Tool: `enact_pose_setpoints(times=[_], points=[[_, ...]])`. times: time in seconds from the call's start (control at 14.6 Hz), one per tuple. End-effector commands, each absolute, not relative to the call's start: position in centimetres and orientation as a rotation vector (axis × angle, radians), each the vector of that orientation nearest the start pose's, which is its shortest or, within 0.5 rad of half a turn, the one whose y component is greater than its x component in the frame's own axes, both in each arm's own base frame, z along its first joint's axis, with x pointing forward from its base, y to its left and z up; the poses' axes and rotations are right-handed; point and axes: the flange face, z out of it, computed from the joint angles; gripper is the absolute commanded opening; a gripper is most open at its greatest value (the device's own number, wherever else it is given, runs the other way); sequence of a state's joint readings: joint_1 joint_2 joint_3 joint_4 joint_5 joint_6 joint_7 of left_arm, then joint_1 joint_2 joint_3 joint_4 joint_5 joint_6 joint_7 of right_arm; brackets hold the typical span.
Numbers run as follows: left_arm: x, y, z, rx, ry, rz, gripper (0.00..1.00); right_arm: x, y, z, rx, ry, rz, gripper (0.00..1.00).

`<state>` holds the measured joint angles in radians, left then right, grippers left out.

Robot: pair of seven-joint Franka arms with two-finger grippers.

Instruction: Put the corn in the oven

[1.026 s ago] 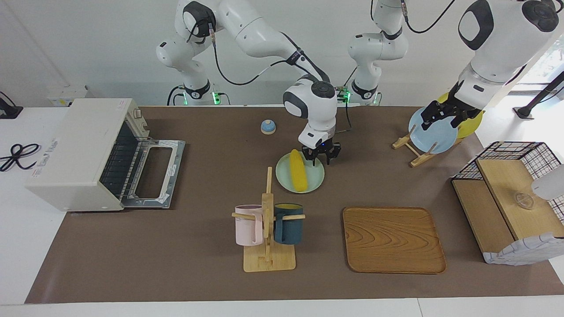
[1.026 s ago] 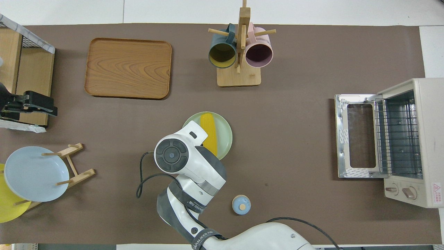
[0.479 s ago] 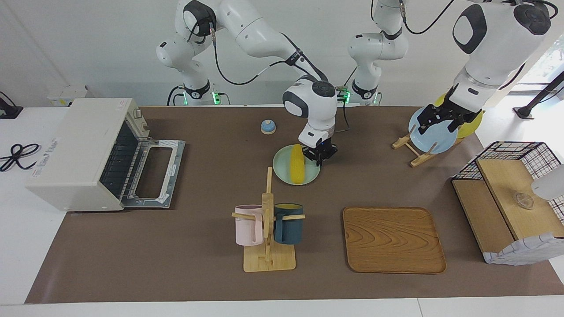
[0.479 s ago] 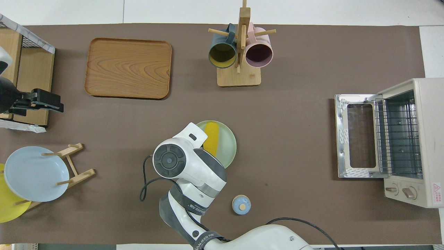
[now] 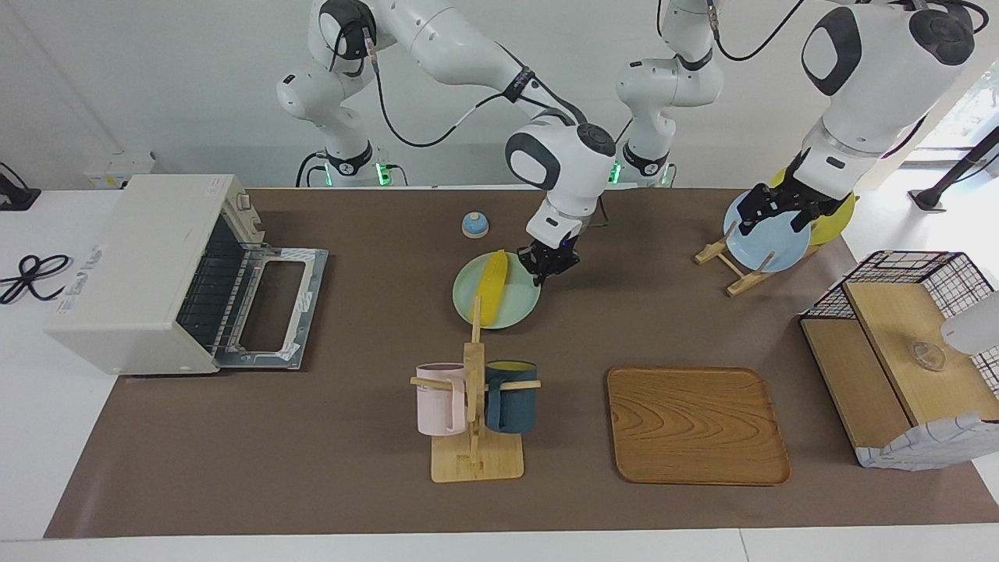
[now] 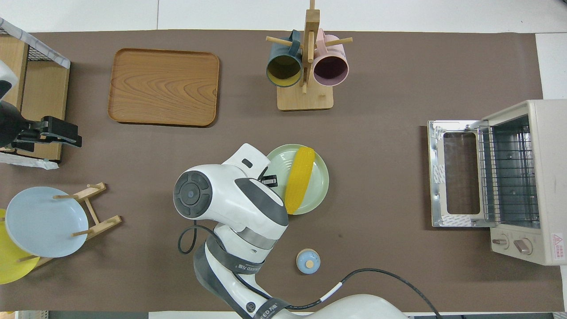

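Note:
The yellow corn (image 5: 493, 285) (image 6: 300, 179) lies on a pale green plate (image 5: 515, 311) (image 6: 321, 184) near the table's middle. My right gripper (image 5: 544, 269) (image 6: 269, 179) is shut on that plate's rim, at the edge toward the left arm's end. I cannot tell whether the plate rests on the table. The off-white oven (image 5: 148, 265) (image 6: 522, 177) stands at the right arm's end with its glass door (image 5: 273, 304) (image 6: 456, 173) dropped open and the wire rack showing. My left gripper (image 5: 773, 204) (image 6: 62, 133) hangs open near the blue plate (image 5: 769, 242) in its rack.
A wooden mug rack (image 5: 474, 406) (image 6: 304, 66) with a pink and a dark mug stands farther from the robots than the green plate. A wooden tray (image 5: 697, 425) (image 6: 164, 86), a small blue bell (image 5: 474, 225) (image 6: 308, 260) and a wire-and-wood basket (image 5: 905, 351) are also on the table.
My right gripper closed on the green plate's rim as the plate moved, with the corn on it, toward the oven's end. The corn now lies slanted. The left arm shifted only slightly.

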<state>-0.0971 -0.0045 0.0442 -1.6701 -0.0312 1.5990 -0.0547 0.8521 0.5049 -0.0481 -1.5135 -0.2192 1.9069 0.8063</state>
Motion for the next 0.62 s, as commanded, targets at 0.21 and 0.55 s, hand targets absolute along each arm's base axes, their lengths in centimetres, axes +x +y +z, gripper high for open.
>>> enact_pose_setpoints(times=[0.21,0.55], points=[[54.5,-2.7,58.7,-3.153,-0.011,0.107,1.0,52.6,36.0,41.3,-3.467,-0.089,0.017,0.0],[54.7,-2.1,58.6,-3.153,-0.026,0.103,1.0,54.9,19.3,41.8,-3.455,-0.029,0.215,0.0]])
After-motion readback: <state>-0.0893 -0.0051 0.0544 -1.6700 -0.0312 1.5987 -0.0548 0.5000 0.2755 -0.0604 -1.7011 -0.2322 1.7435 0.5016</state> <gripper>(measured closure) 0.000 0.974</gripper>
